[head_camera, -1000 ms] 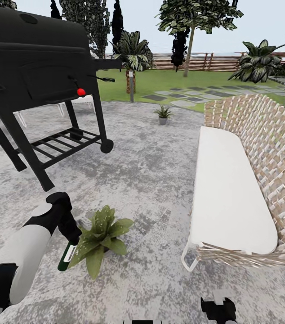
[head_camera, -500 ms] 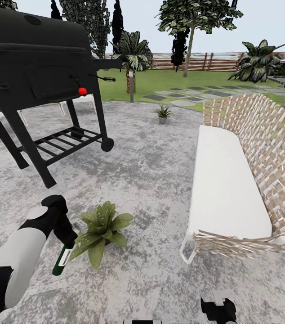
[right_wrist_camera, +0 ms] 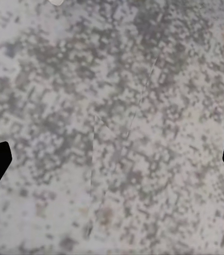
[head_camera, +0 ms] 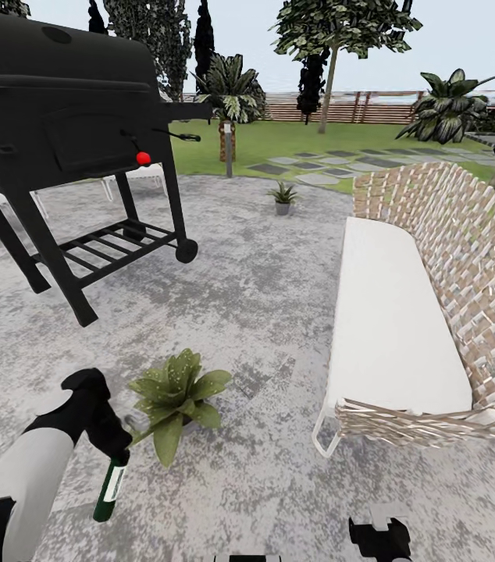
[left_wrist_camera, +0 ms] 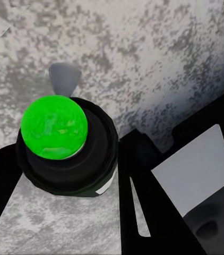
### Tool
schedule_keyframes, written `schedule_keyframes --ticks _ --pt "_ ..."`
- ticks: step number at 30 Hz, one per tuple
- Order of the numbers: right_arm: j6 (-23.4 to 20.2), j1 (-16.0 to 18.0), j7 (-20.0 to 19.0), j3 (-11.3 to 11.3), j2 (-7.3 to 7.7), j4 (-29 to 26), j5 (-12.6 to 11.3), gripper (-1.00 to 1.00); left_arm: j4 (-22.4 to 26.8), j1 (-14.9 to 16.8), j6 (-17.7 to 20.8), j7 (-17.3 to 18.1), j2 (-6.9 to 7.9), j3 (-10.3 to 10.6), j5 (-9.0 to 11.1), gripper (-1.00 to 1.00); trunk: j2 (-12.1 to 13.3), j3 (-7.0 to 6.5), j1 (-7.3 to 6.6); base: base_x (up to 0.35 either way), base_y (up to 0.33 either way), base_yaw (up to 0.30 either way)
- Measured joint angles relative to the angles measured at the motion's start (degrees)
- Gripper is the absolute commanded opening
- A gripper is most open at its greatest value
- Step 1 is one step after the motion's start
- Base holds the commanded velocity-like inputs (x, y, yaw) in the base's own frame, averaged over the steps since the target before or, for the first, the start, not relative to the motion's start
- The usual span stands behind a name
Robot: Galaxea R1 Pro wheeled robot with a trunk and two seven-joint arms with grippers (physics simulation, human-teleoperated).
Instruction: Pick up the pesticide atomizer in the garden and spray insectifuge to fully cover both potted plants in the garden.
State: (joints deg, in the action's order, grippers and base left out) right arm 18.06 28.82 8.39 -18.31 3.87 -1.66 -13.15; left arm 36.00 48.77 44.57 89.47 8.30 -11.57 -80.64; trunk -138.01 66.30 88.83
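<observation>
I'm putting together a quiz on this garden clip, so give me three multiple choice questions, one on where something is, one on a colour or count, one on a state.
1. Where is the broad-leaved potted plant?
A. on the white bench cushion
B. on the paved patio, beside the left end effector
C. on the grill's lower shelf

2. What colour is the knob on the black grill?
A. red
B. blue
C. yellow

3. What is the left end effector doing?
A. hanging open
B. gripping a grill leg
C. gripping the pesticide atomizer

Answers: 1 B, it stands on the mottled grey paving by the arm. 2 A, a red ball on the grill's front. 3 C, the dark bottle hangs from its fingers.
</observation>
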Motion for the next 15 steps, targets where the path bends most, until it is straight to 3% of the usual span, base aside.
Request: schedule_keyframes --ticks 3,7,12,15 --pt "0.00 -0.01 0.00 0.00 0.00 -0.01 0.00 1.00 1.13 -0.01 0.09 0.00 0.53 -0.13 -0.08 -1.00 0.00 0.00 0.00 0.000 0.000 0.000" --pt "0.00 -0.01 0.00 0.00 0.00 -0.01 0.00 1.00 2.76 -0.09 0.02 -0.01 2.90 -2.14 -0.18 -1.00 0.00 0.00 0.00 0.000 0.000 0.000" --pt "-0.19 -0.67 -0.17 0.00 -0.64 0.08 -0.18 1.00 3.14 -0.51 0.01 -0.55 2.38 -1.94 -0.72 -1.00 0.00 0.00 0.00 0.000 0.000 0.000" --pt "-0.18 -1.57 -0.18 0.01 -1.60 0.05 -0.19 1.00 3.45 -1.48 -0.55 0.00 3.36 -2.25 -0.29 -1.00 0.00 0.00 0.00 0.000 0.000 0.000"
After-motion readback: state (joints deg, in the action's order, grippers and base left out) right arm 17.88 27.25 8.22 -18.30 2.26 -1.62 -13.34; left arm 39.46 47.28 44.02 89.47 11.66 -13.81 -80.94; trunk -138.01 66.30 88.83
